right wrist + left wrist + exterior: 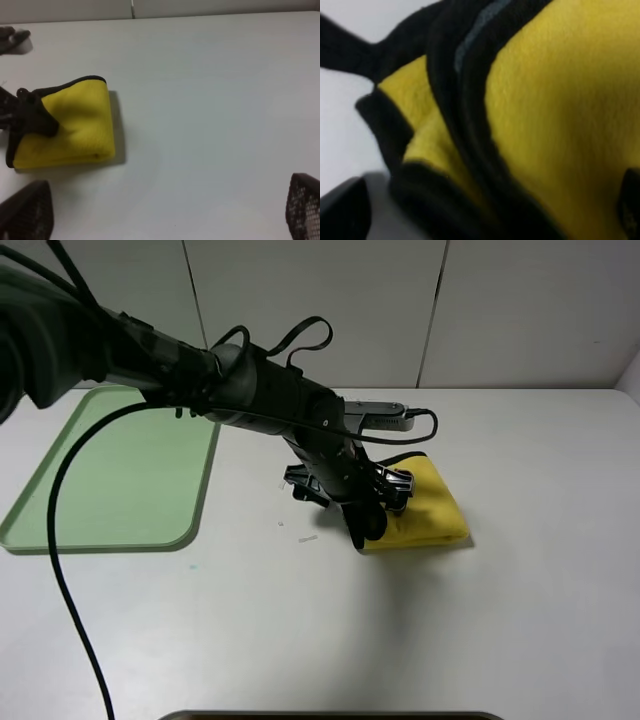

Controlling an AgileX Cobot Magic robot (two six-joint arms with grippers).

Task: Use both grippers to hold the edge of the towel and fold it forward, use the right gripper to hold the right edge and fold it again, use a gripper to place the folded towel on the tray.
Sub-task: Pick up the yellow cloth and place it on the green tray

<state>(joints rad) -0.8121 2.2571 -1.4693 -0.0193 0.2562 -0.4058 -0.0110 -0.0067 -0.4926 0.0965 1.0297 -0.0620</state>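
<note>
Left arm down on folded towel, right arm pulled back, both sets of fingers spread.

Towel [432, 508] is folded into a small yellow wad on the white table [520, 620], right of centre and well apart from the mint-green tray [110, 490] at far left. Left gripper [372, 510] reaches across the middle onto the towel's left side; its wrist view is filled by yellow plush and stacked layers of black edge trim [470, 115], too close and blurred to say whether the fingers touch cloth. Right gripper [165, 212]: fingertips [30, 210] wide apart over bare table, well away from the towel, holding nothing.
</note>
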